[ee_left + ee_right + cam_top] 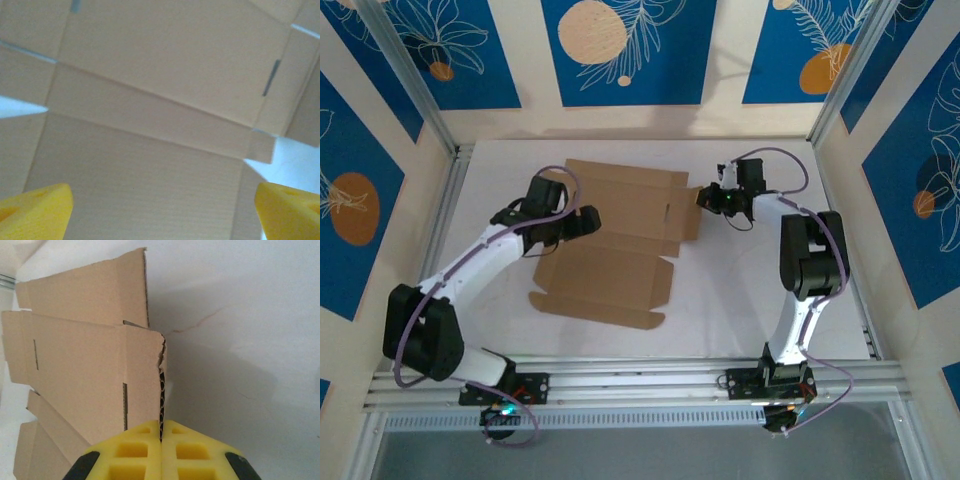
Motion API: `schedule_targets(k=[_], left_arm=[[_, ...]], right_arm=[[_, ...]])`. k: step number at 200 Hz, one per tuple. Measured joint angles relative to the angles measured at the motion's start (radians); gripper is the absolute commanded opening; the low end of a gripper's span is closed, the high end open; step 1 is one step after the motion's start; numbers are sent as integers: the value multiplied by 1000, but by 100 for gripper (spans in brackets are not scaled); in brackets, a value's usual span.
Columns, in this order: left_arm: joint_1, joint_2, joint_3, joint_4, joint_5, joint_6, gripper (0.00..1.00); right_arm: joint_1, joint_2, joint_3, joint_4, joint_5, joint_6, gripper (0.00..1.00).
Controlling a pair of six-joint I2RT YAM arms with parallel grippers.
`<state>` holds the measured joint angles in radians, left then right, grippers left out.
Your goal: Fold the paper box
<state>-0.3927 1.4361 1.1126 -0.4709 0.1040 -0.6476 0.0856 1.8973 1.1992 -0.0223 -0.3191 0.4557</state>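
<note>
Where the two yellow fingers [135,452] of the right gripper [161,440] meet, we see them pressed together on the thin corrugated edge of a cardboard flap, the fluted core showing dark between them. Their moulded plastic faces carry square recessed pockets. Just above the grip the flap's corner [162,347] looks ragged and slightly torn.

The left gripper [162,207] hangs over the sheet with its blunt, matte yellow tips spread wide and nothing between them.

From overhead, the right gripper [704,197] sits at the right side flap and the left gripper [588,220] over the left middle of the paper box [610,270]. The box lies mostly flat and unfolded in the centre of the white table [740,300], between the two arms.

It is plain brown cardboard with a faint ribbed grain, a die-cut outline of rectangular panels, straight creases and stepped flaps. Narrow slits [270,77] are cut near the panel edges. The table surface is smooth and matte, with a faint hairline mark [195,325] beside the held flap.
</note>
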Motion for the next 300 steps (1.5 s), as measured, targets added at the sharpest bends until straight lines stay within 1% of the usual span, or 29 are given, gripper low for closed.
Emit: schedule_targets(k=[20,38,66,81,93,116,128,161,191,207,215,244,267,281,300], left_arm=[[7,29,80,3,32,-30,94],[22,66,151,-1,62,-74,95],[74,129,239,5,124,-186,96],[101,163,274,8,155,-255,97],[113,198,315,3,166,-306,98],[117,282,448,-54,175,-392,100],[117,325,528,-98,174,-429,100],[117,413,682,-206,172,-529,100],[117,470,733,-245,158,-589,100],[117,497,750,-256,149,-612,97],[117,504,751,-257,145,-619,94],[117,507,750,-249,131,-640,67],[117,496,700,-176,131,-660,46],[117,487,662,-135,132,-666,30],[117,477,623,-85,137,-687,15]], right_arm=[[10,-48,-43,93,0,-23,10],[27,-110,-120,204,17,-66,9],[55,-187,-283,448,55,-131,7],[66,-199,-361,580,69,-166,6],[72,-199,-396,651,72,-192,6],[77,-199,-430,768,72,-234,6],[82,-199,-443,829,72,-260,8],[99,-208,-485,927,84,-318,10],[112,-225,-502,961,84,-348,11],[119,-229,-505,979,85,-356,11],[122,-232,-508,981,90,-359,11],[135,-233,-514,987,111,-362,11],[144,-233,-523,986,131,-362,9],[148,-233,-529,979,136,-361,9],[151,-233,-534,973,144,-357,9]])
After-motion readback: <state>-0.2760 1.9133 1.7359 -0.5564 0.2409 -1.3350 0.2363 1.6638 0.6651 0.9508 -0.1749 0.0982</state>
